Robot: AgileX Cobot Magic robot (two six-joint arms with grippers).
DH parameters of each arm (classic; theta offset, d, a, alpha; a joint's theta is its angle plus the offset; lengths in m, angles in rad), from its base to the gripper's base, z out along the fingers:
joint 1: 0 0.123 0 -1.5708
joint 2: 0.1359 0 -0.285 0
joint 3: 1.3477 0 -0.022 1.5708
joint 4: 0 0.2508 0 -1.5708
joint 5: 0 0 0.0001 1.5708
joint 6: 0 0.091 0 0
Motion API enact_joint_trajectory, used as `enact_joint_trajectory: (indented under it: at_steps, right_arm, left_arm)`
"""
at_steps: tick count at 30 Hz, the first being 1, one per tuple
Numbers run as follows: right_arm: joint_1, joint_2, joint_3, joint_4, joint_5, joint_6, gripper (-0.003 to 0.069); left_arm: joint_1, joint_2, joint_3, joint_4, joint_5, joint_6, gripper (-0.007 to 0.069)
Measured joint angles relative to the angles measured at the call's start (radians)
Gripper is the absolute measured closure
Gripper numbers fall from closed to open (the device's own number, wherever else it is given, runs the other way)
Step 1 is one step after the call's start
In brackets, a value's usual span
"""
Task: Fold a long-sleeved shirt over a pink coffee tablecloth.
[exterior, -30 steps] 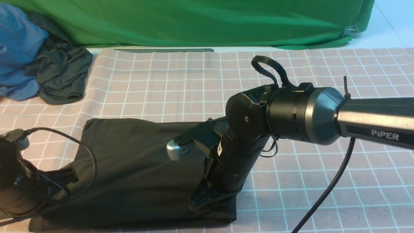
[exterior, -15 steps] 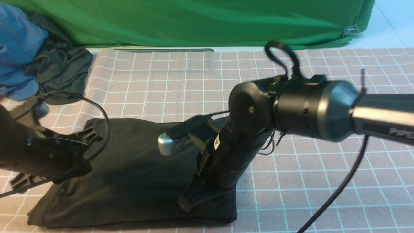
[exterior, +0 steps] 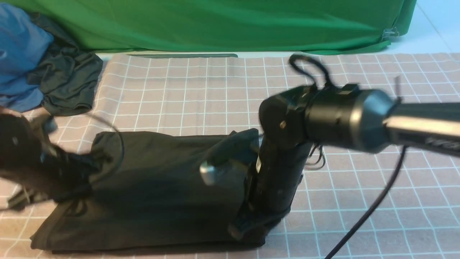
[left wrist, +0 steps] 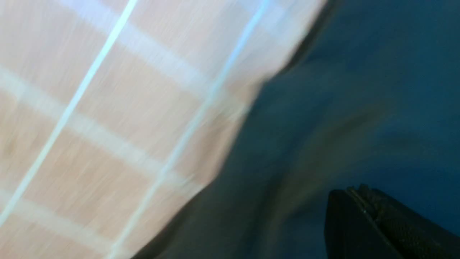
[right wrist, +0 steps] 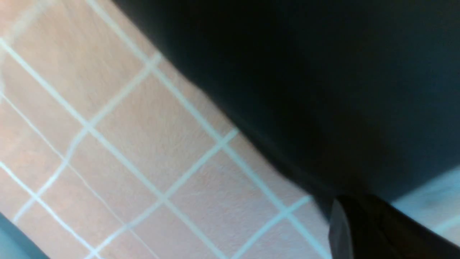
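Far left, a dark garment [exterior: 68, 86] bunched with blue fabric [exterior: 18, 61]. Left hand [exterior: 21, 196] blurred at the near-left edge of the black long-sleeved shirt [exterior: 154, 194], fingers pressed together, holding nothing visible. Shirt lay folded on the pink coffee tablecloth [exterior: 187, 97], near centre-left. Right hand [exterior: 239, 228] was down at the shirt's near-right corner, pressed together; hold on cloth unclear. Green cloth [exterior: 222, 25] hung at the far side.
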Motion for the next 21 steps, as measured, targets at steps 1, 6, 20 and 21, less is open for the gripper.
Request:
enact_joint_trajectory:
  at_steps: [1,6,20,21]
  right_arm:
    - [-0.007,-0.018,-0.012,0.0,-0.007,0.0,0.0623]
    - [-0.083,-0.048,-0.15,0.001,0.002,-0.009,0.0623]
    - [-0.222,-0.013,-0.244,0.007,0.059,-0.041,0.0623]
    - [-0.222,-0.012,-0.244,0.008,0.06,-0.041,0.0623]
  left_arm:
    - [0.0,-0.003,-0.034,-0.027,0.005,0.026,0.0611]
    - [0.0,0.024,-0.205,-0.267,0.065,0.27,0.0611]
    - [-0.188,0.368,-0.474,-0.471,0.164,0.685,0.0389]
    - [-0.2,0.386,-0.484,-0.455,0.163,0.685,0.0355]
